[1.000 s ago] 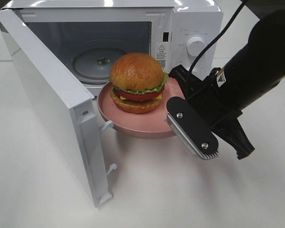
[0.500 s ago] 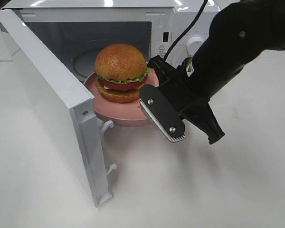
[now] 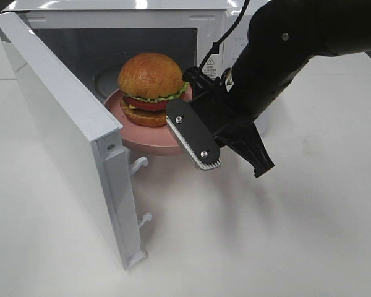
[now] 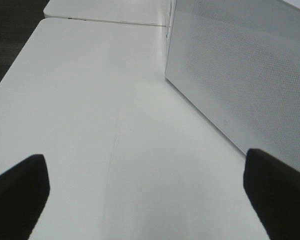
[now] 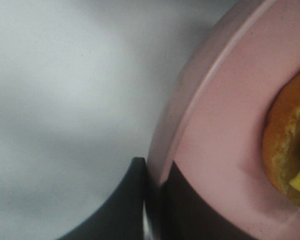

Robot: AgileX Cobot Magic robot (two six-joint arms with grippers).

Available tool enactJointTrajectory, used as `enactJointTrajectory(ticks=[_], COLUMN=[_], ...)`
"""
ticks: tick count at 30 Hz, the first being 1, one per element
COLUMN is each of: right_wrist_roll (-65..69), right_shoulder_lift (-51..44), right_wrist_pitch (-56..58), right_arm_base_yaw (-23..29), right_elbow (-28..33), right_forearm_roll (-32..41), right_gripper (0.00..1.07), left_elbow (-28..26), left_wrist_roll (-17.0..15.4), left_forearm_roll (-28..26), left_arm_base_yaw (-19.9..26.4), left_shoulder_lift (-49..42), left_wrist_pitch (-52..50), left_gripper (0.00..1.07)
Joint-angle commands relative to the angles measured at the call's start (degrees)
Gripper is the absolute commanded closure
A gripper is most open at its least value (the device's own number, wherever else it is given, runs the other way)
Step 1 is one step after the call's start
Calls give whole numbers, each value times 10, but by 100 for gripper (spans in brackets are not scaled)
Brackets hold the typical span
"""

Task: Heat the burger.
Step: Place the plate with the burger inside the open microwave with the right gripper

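High view: the burger (image 3: 151, 83) sits on a pink dish (image 3: 133, 133) in the open microwave's (image 3: 173, 18) mouth, upper centre of the frame. A black arm covers the dish's right rim. The right wrist view shows the right gripper (image 5: 154, 185) clenched on that rim. The left gripper (image 4: 149, 192), spread wide over the worktop (image 4: 90, 100), appears only in its own view.

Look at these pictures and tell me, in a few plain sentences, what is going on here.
The right gripper is shut on the rim of a pink dish that carries the burger. It holds the dish at the mouth of the white microwave, whose door stands wide open, with the dish partly inside. The left gripper is open and holds nothing; it sits low over the white table beside the microwave's open door.
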Motion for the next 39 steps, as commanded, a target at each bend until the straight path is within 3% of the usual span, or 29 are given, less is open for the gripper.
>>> enactJointTrajectory(ticks=[1, 39], right_wrist_roll=[11, 133], right_shoulder_lift=[7, 212], right_wrist_pitch=[-23, 75], right_arm_base_yaw=[1, 0], right_elbow=[-25, -314], right_forearm_roll=[-2, -57], right_gripper=[107, 107], left_elbow=[1, 1], left_wrist_roll=[-1, -1], left_forearm_roll=[-4, -4], left_arm_base_yaw=[1, 1], left_shoulder_lift=[-13, -13], left_wrist_pitch=[-2, -2], left_gripper=[9, 9])
